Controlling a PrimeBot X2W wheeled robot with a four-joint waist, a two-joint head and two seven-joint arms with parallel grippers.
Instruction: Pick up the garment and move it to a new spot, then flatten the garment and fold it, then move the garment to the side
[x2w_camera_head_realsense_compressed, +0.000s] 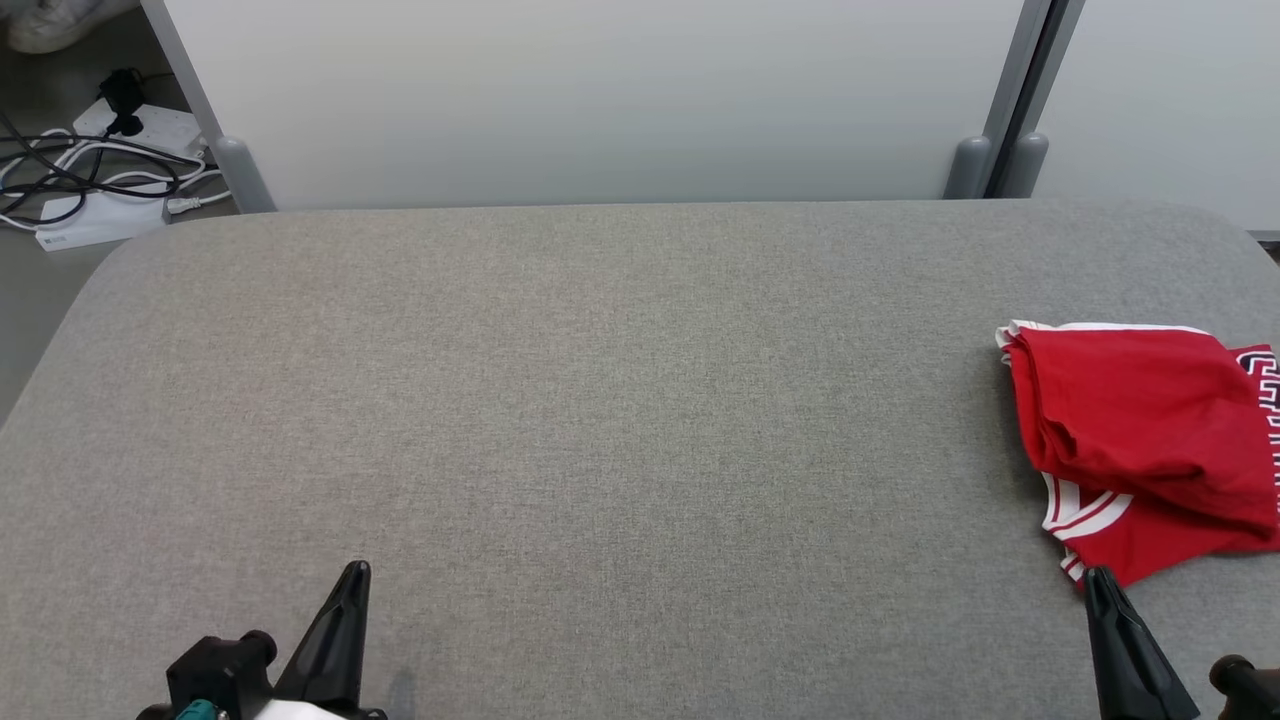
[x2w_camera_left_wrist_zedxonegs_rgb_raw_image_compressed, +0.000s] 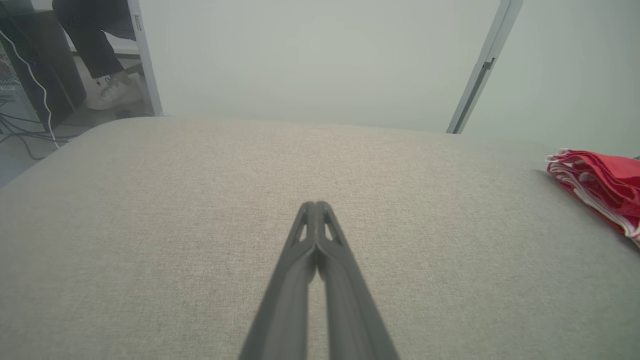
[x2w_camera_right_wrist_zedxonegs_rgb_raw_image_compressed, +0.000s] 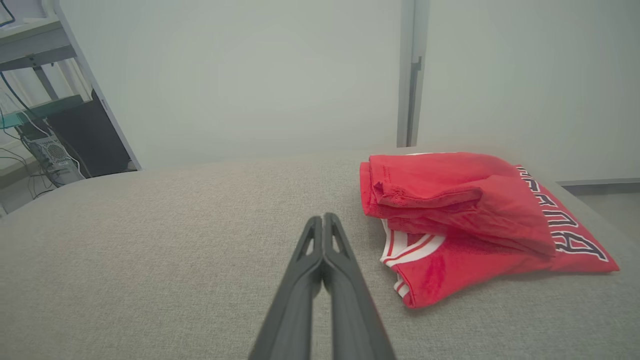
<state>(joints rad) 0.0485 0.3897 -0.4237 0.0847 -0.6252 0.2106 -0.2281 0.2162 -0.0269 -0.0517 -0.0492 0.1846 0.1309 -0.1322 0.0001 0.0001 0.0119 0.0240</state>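
Observation:
The garment (x2w_camera_head_realsense_compressed: 1150, 440) is a red jersey with white trim and dark lettering, lying folded at the right edge of the grey table (x2w_camera_head_realsense_compressed: 600, 400). In the right wrist view the garment (x2w_camera_right_wrist_zedxonegs_rgb_raw_image_compressed: 465, 220) lies just right of and beyond my right gripper (x2w_camera_right_wrist_zedxonegs_rgb_raw_image_compressed: 323, 217), whose fingers are pressed together with nothing in them. From the head view my right gripper (x2w_camera_head_realsense_compressed: 1097, 575) stands close below the garment's near corner, apart from it. My left gripper (x2w_camera_head_realsense_compressed: 355, 570) rests at the lower left, far from the garment; its fingertips meet in the left wrist view (x2w_camera_left_wrist_zedxonegs_rgb_raw_image_compressed: 316, 205), where the garment (x2w_camera_left_wrist_zedxonegs_rgb_raw_image_compressed: 600, 185) shows at the far right.
White partition panels (x2w_camera_head_realsense_compressed: 600, 100) stand behind the table. Power strips and cables (x2w_camera_head_realsense_compressed: 100, 170) lie on the floor at the back left. A person's foot (x2w_camera_left_wrist_zedxonegs_rgb_raw_image_compressed: 112, 92) shows beyond the table's far left corner. Bare table surface spans the middle and left.

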